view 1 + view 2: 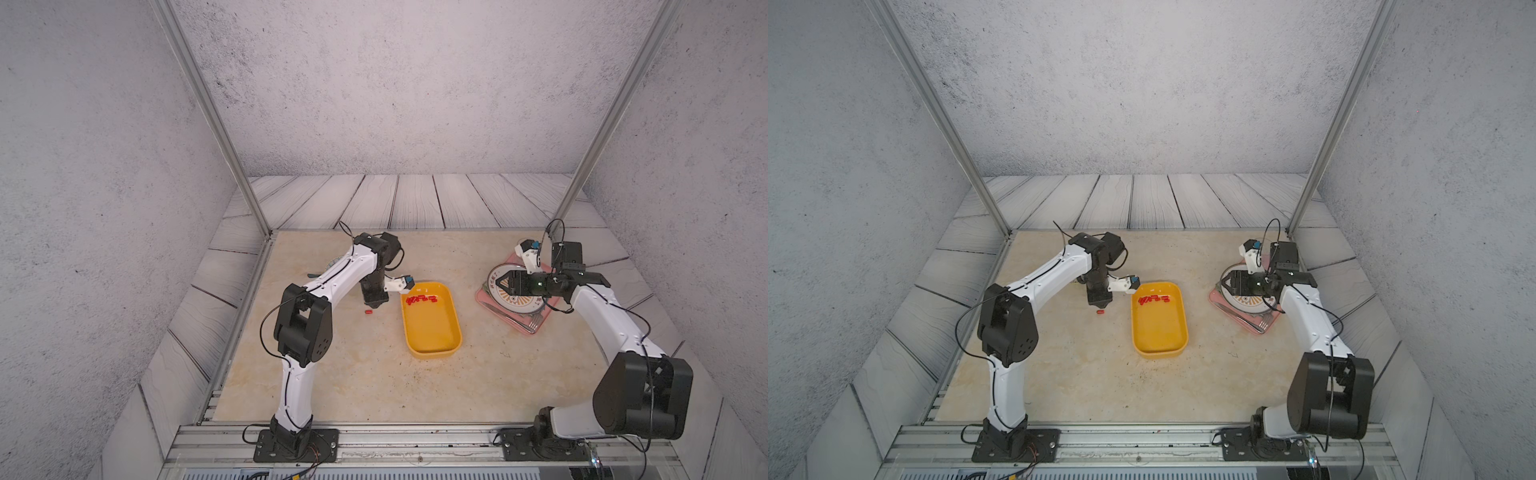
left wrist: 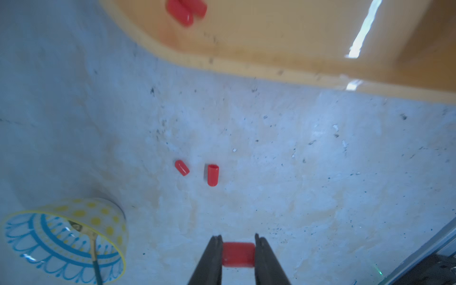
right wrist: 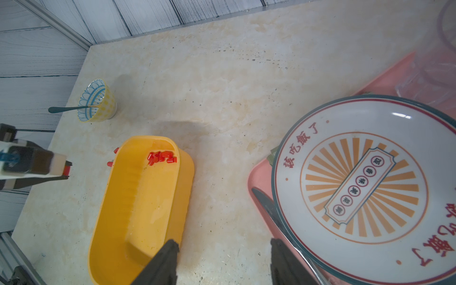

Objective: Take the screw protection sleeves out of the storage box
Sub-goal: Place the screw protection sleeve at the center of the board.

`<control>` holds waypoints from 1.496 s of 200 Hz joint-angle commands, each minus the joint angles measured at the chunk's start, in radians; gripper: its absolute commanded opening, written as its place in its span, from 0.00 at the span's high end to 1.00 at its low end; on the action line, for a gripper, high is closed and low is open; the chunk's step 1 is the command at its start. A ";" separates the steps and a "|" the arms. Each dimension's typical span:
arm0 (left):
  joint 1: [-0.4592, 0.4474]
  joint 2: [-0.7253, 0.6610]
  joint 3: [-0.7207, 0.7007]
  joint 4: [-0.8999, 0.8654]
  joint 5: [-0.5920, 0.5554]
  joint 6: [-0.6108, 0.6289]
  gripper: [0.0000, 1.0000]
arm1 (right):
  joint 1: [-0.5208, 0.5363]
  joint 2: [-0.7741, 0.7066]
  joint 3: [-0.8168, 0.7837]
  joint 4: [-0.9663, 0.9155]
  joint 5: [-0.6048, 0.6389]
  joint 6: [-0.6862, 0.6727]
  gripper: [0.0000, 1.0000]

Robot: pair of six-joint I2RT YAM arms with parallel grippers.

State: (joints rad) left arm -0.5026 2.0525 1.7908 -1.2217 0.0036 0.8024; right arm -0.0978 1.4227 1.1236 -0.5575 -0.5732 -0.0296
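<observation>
Jaws of left gripper [image 2: 237, 240] pinch one red sleeve [image 2: 238, 254], apparently end to end, with the long axis running finger to finger. Jaws of right gripper [image 3: 224, 244] stand spread, holding nothing, over the plate [image 3: 357, 187] on the pink tray [image 3: 259, 177] at the right side. Left gripper hangs over the table [image 1: 332, 374], just left of the storage box [image 1: 432, 332], by its far left corner. Two loose sleeves [image 2: 212, 175] lie on the table below it, close together but not touching, outside the box wall. The other screw protection sleeves [image 1: 421, 299] sit heaped at the far end of the box; the near end is bare. Patterned bowl [image 3: 97, 101] with a spoon [image 3: 66, 109] stands farther left.

Step, my read: drop the held sleeve by the two loose ones. After that, the heap lies straight right of the left jaws, over the low wall, and its sleeves point every way. Left arm is much nearer; right arm is well apart from it.
</observation>
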 commanded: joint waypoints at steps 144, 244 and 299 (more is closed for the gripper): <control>0.105 0.173 -0.014 0.152 0.009 -0.024 0.70 | 0.252 0.021 -0.002 -0.050 -0.016 -0.175 0.35; 0.095 0.061 0.016 0.092 0.070 -0.073 0.51 | 0.474 0.126 0.062 -0.145 0.045 -0.283 0.34; 0.010 -0.026 0.056 0.034 0.260 -0.152 0.50 | 0.442 0.056 0.049 -0.121 0.062 -0.284 0.34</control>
State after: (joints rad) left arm -0.4385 2.0605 1.8282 -1.1297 0.1448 0.6975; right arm 0.3702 1.5383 1.1679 -0.6781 -0.5213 -0.3130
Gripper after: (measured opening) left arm 0.501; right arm 0.659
